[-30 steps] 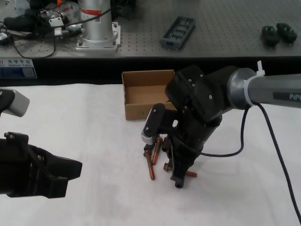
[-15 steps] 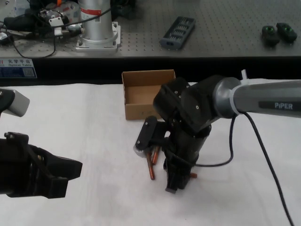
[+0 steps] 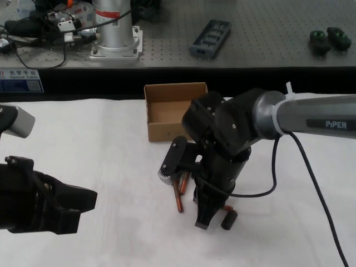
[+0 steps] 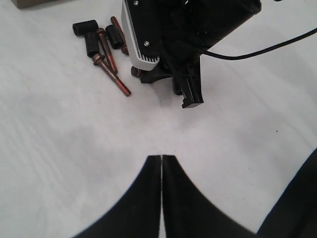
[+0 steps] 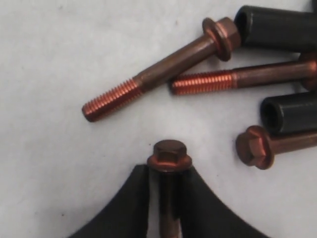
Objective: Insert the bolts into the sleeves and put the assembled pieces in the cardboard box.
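My right gripper [image 5: 168, 173] is shut on a copper bolt [image 5: 169, 154], whose hex head sticks out past the fingertips. In the high view this gripper [image 3: 202, 221] points down at the white cloth in front of the cardboard box [image 3: 173, 111]. Loose copper bolts [image 5: 158, 74] and black sleeves [image 5: 290, 114] lie just beyond it. One black sleeve [image 3: 228, 220] lies beside the fingertips. My left gripper [image 4: 162, 158] is shut with nothing in it, well above the cloth and facing the right gripper [image 4: 191, 96] and the pile of bolts [image 4: 110, 69]. The left arm [image 3: 44, 208] sits at the near left.
White cloth [image 3: 100, 150] covers the bench. Behind it a raised perforated board carries a metal post [image 3: 114, 28], a dark bit holder [image 3: 210, 36], cables and two dark knobs [image 3: 331, 39]. The right arm's cable [image 3: 289, 161] loops over the cloth.
The right arm shifted left and nearer, then held. A black sleeve now lies beside its fingertips that was not visible before. The left arm has not moved.
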You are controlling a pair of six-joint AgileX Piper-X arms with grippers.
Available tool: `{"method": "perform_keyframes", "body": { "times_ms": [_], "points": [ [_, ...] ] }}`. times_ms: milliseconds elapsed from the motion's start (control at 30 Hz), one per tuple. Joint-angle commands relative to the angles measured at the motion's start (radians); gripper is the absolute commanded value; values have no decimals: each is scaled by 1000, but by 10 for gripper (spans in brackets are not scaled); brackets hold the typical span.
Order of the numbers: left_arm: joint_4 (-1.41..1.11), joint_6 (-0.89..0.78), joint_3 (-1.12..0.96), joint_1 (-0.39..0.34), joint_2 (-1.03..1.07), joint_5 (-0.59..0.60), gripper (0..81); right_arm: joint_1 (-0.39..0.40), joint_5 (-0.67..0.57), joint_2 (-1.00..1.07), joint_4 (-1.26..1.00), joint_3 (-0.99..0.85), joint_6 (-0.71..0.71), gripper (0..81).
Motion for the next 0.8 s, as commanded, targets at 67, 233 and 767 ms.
{"method": "perform_keyframes", "body": {
  "times_ms": [67,233,767],
  "points": [
    [-5,25,-2,-4,-9,-9,7,1,-14,-1,35,9,4,28],
    [-5,27,-2,-4,-9,-14,7,1,4,-94,46,-9,4,28],
    [-7,95,-2,-18,3,48,153,1,11,-538,265,-6,207,28]
  ]
}}
